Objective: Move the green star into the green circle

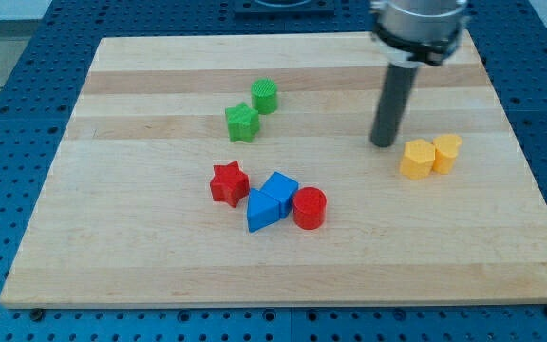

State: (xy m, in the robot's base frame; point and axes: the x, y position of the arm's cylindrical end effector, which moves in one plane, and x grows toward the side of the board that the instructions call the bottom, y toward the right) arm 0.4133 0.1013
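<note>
Green star [241,122] touching green circle [265,95], my tip [384,143] well apart

Pale, smooth, matt wooden worktop [141,247] with visible grain stripes; a ribbed green plastic star block [241,123]; matt dark rod.

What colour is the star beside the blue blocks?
Red, clear in the camera view.

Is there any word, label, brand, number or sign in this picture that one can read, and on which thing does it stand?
None: no readable text shows on the wooden board, on the green star block, the green round block or the other coloured blocks, on the blue perforated table, or on my tip.
</note>
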